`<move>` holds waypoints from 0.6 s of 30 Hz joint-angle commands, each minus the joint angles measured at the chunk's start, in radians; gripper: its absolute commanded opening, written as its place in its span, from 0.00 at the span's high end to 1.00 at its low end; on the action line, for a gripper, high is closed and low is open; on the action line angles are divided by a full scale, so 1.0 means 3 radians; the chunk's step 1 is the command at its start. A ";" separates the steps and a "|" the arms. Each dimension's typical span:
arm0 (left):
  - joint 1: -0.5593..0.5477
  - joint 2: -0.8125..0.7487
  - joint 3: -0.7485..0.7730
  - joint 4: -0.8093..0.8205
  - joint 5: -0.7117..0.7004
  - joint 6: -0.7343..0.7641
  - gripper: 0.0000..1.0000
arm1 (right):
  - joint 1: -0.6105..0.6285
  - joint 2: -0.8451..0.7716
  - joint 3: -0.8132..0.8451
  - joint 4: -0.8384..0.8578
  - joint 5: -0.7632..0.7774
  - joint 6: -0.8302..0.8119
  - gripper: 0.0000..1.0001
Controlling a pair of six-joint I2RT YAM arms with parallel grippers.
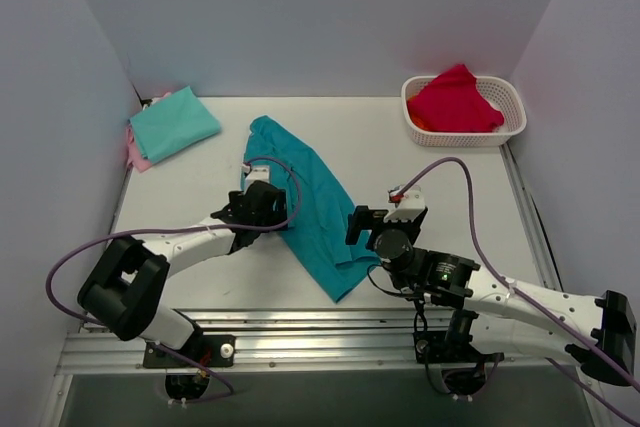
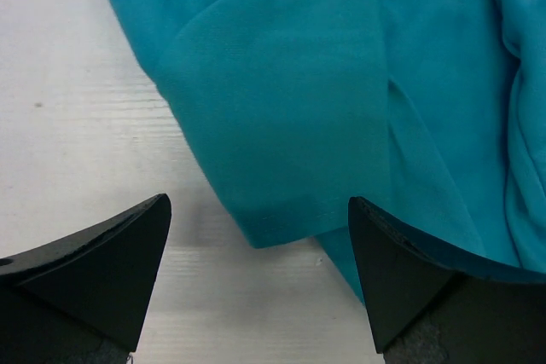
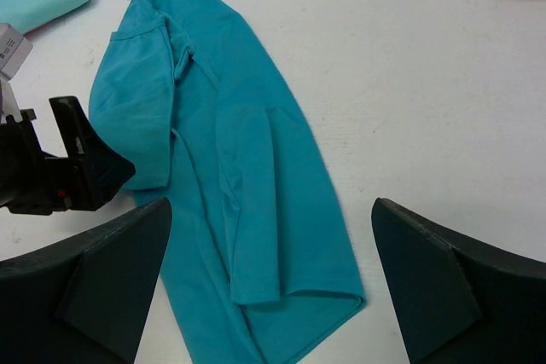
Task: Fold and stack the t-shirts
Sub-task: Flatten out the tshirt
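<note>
One basket (image 1: 470, 138) holds red cloth (image 1: 455, 99); left gripper (image 2: 258, 202), right gripper (image 3: 271, 204) both spread.

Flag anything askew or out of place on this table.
The teal t-shirt lies diagonally across the table, folded lengthwise with uneven, rumpled edges. At the far left corner, the folded mint-green shirt sits skewed on a pink one, whose edge pokes out.

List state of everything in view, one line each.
teal t-shirt: laid out, folded lengthwise, not gripped.
mint-green t-shirt: folded, lying on pink cloth.
pink cloth: under the mint-green t-shirt, only an edge showing.
red cloth: crumpled in basket.
basket: upright, far right corner.
left hand: open, at teal t-shirt's edge.
right hand: open, above teal t-shirt.
</note>
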 commanded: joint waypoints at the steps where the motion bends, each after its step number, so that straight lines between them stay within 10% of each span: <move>1: -0.0085 0.0132 0.0130 0.0270 0.0194 -0.0024 0.06 | 0.0015 0.0082 0.0003 0.0081 0.0164 0.0034 0.00; 18: -0.0627 0.0808 0.1004 -0.0231 -0.0566 0.0053 0.05 | 0.0000 0.0133 -0.0012 0.0061 0.0246 0.0019 0.00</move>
